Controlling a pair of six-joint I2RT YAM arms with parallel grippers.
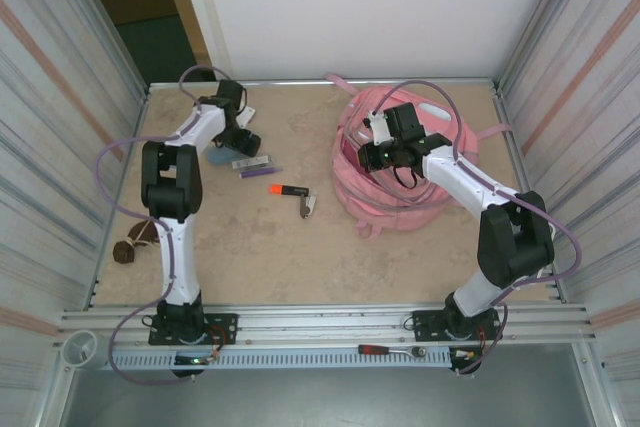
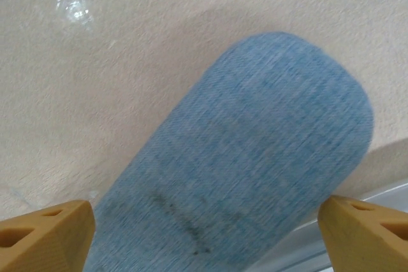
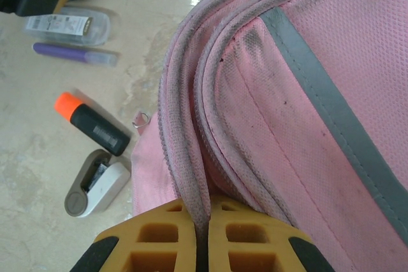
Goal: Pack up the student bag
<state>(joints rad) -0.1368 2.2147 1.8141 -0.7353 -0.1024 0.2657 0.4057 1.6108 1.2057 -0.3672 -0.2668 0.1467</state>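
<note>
The student bag [image 1: 400, 172] lay slumped at the far right of the table [image 1: 260, 247]. Its top was pushed close to the rear edge, and one strap trailed towards the right-hand wall [image 1: 570, 97]. The right gripper [image 3: 203, 211] was clamped on a raised pink seam at the bag's left rim, its fingers pressed together with only the ridge of fabric between them. A grey reflective strip [image 3: 331, 100] ran across the panel beside that seam. I could not tell whether the bag's mouth was open (the folds hid whatever was inside).

Just left of the bag lay a small white and grey stapler [image 3: 95, 189], near the fabric but apart from it, with an orange-capped marker [image 3: 95, 124] beside it. Further left a purple pen [image 3: 73, 53] lay alongside a clear box [image 3: 67, 25]. Beyond them, towards the far left corner, the left gripper [image 2: 204, 227] hung over a blue pouch [image 2: 255, 157], its fingers wide apart and the tips standing either side of the pouch.

A broad bare stretch of tabletop ran from these things to the near rail, room enough for both arms. A small brown object [image 1: 128, 247] sat at the table's left edge.
</note>
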